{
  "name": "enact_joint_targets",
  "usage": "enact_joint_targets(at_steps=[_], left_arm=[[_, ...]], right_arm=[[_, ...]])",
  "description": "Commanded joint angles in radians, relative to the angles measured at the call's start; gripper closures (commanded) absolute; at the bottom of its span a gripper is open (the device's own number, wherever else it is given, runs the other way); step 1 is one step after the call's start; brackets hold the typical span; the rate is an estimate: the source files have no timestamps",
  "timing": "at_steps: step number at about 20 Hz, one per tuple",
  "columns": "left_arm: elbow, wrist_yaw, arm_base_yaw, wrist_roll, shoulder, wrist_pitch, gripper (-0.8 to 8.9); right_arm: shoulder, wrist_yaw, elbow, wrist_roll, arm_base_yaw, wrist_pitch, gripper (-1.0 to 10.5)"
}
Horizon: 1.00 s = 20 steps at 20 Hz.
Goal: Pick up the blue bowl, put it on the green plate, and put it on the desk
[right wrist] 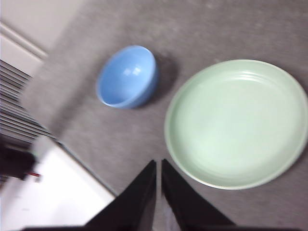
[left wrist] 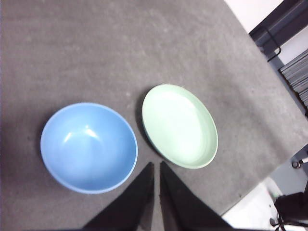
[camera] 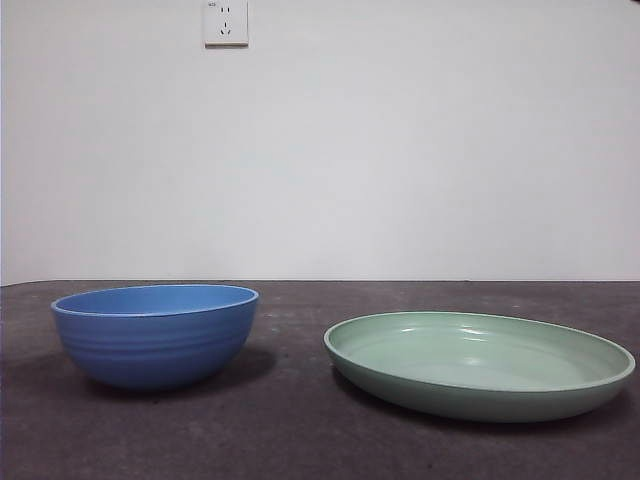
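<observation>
Nothing has been picked up yet, as far as I can see. The bowl (camera: 155, 335) sits upright on the table (camera: 300, 440), empty, and the plate (camera: 480, 362) lies beside it with a clear strip of bare table between them; they are near each other but not touching. The plate is empty too, so the first step, getting the bowl onto it, is all still to do, and so is whatever setting down on the table comes after.

Neither arm shows in the level view across the table. From the wrist cameras both seem to hang well above the things. The left hand (left wrist: 157, 166) has its jaws drawn in to a thin slit with nothing between them, and looks down on the bowl and plate side by side. The right hand (right wrist: 159, 164) is pinched just as narrow and also empty, with the plate large below it and the bowl farther off.

My guess is that a hand must first spread its jaws, then drop to the bowl's rim. A wall socket (camera: 225, 22) sits high behind.
</observation>
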Motion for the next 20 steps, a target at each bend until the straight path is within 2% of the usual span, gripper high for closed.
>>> enact_joint_targets(at_steps=[1,3,5,7,10,16,20], left_arm=[[0.019,0.007,-0.003,0.044,0.009,-0.006,7.06],[0.019,0.006,-0.003,0.047,0.009,-0.011,5.53],[0.019,0.006,-0.003,0.047,0.009,-0.011,3.96],[0.019,0.007,-0.003,0.048,0.009,-0.008,2.85],[0.019,0.006,-0.003,0.048,0.009,-0.002,2.44],[0.019,0.006,-0.003,0.120,0.017,0.010,2.46],[0.019,-0.002,-0.003,0.129,0.035,0.010,2.48]], right_arm=[[0.008,0.039,0.014,-0.073,0.006,0.003,9.3],[0.008,0.039,0.014,-0.091,0.006,0.007,8.4],[0.008,0.039,0.014,-0.095,0.006,0.008,6.9],[0.008,0.039,0.014,-0.095,0.006,0.008,5.2],[0.008,0.039,0.014,-0.095,0.006,0.008,3.8],[0.008,0.037,0.014,-0.095,0.006,0.008,3.7],[0.008,0.036,0.014,-0.095,0.006,0.023,3.7]])
